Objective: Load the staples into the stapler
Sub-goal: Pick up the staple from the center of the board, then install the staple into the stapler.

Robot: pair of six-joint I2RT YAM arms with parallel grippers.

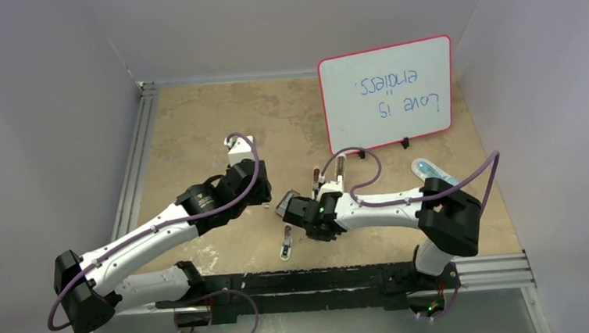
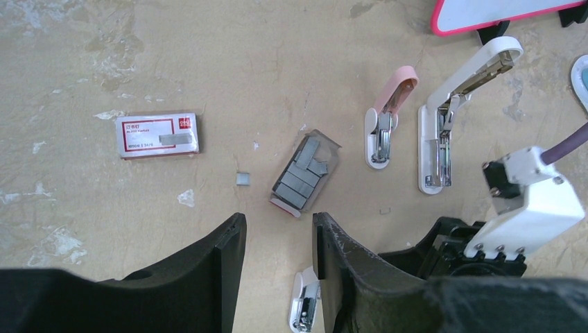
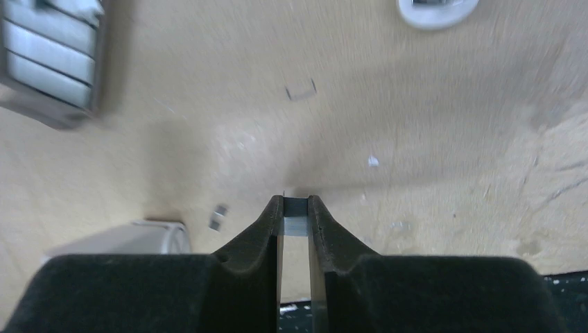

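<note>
Staples are noted in the grey tray on the tabletop, between the red-pink box and the opened pink stapler. One strip is pinched in the clenched right tool, low over the tabletop. The strip is best held level and lined up with the magazine channel before release. The right arm is reached leftward. The left tool is spread and empty above the tray.

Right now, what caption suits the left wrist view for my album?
Open left tool faces the staples tray; pink stapler and white stapler lie open beside it.
</note>
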